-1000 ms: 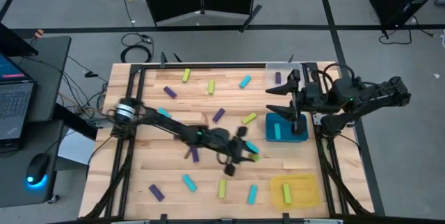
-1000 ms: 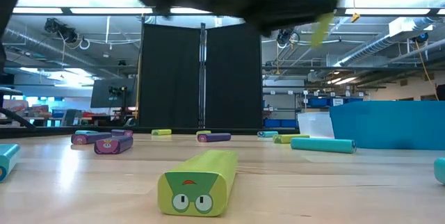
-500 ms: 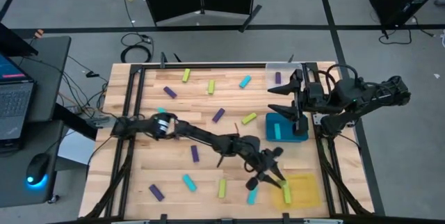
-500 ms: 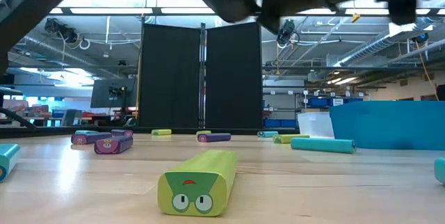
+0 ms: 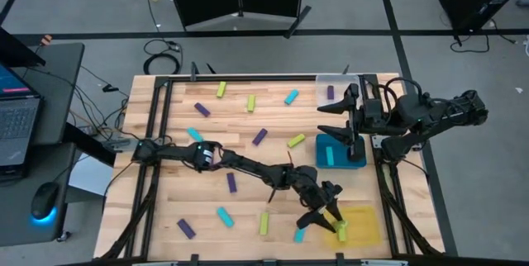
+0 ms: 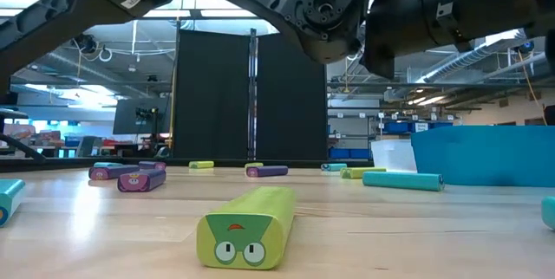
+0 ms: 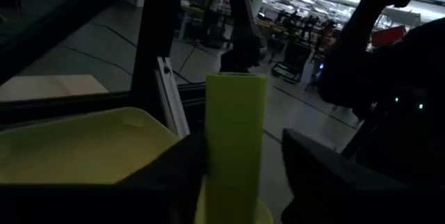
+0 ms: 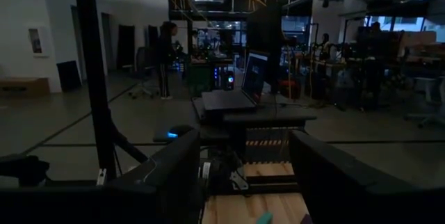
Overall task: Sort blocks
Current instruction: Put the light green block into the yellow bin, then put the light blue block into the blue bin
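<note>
**Left arm at the yellow tray**

Left gripper (image 5: 326,216) reaches over the yellow tray's (image 5: 364,226) inner edge near the table's front right corner, a yellow-green block (image 7: 235,140) upright between its parted fingers; whether they still grip it is unclear; right gripper (image 5: 337,120) waits, fingers apart, over the teal tray (image 5: 357,161); other blocks (image 5: 231,182) lie scattered mid-table.

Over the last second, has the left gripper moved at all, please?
Yes. In the high view the left gripper travelled from mid-table, beside the teal tray, to the yellow tray at the near edge.
</note>
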Controlling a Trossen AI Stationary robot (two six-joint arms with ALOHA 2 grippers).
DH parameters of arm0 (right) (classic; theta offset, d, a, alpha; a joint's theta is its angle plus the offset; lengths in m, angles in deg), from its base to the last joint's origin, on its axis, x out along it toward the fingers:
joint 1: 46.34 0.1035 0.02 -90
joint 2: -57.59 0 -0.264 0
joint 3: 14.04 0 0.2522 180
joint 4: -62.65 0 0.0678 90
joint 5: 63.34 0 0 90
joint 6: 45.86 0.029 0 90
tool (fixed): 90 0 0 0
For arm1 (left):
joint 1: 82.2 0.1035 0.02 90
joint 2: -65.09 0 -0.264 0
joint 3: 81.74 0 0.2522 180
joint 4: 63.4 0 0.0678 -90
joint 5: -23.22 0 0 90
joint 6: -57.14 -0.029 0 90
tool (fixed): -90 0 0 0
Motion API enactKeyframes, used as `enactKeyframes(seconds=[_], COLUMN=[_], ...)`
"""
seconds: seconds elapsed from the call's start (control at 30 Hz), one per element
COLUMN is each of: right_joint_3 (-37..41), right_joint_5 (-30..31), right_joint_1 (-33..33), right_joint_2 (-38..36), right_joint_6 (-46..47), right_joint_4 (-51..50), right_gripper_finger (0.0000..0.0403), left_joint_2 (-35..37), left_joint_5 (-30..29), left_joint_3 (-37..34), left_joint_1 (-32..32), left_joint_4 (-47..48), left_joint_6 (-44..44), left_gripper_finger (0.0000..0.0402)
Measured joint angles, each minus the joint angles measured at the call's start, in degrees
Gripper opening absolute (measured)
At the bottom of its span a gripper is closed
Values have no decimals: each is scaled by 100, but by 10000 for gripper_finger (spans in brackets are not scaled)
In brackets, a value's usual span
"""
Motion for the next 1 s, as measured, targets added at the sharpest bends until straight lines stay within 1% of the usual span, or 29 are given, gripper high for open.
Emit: enactKeyframes(seconds=[0.07, 0.13, 0.2, 0.27, 0.37, 0.43, 0.57, 0.63, 0.77, 0.83, 0.9, 0.93, 1.0], right_joint_3=[0, 0, 0, 0, 0, 0, 0, 0, 0, 0, 0, 0, 0], right_joint_5=[0, 0, 0, 0, 0, 0, 83, 136, 148, 189, 419, 529, 734], right_joint_1=[0, 0, 0, 0, 0, 0, 0, 0, 0, 0, 0, 0, -1], right_joint_2=[0, 0, 2, 2, 2, 2, 2, 2, 4, 2, 4, 4, 26], right_joint_6=[1, 0, 13, 56, 147, 158, 164, 162, 162, 174, 221, 270, 396], right_joint_4=[0, 0, -2, -28, -114, -193, -289, -346, -393, -424, -549, -649, -894], right_gripper_finger=[230, 230, 230, 230, 230, 230, 230, 230, 230, 230, 230, 230, 230], left_joint_2=[0, 22, 33, 39, 100, 254, 694, 868, 1227, 1399, 1609, 1747, 2115], left_joint_5=[194, 226, 132, 48, -49, -137, -766, -1031, -1128, -1120, -1170, -1328, -1839], left_joint_3=[71, 143, 170, 170, 170, 166, 170, 170, 168, 34, -289, -522, -1112], left_joint_1=[60, 133, 184, 230, 263, 282, 278, 252, 197, 179, 183, 186, 171], left_joint_4=[74, 145, 152, 188, 380, 767, 2124, 2644, 3373, 3441, 3356, 3273, 2940], left_joint_6=[-57, -87, -75, -72, -113, -329, -1421, -1877, -2336, -2490, -2533, -2522, -2507], left_gripper_finger=[238, 254, 256, 245, 212, 184, 121, 90, 37, 16, 7, 6, 7])
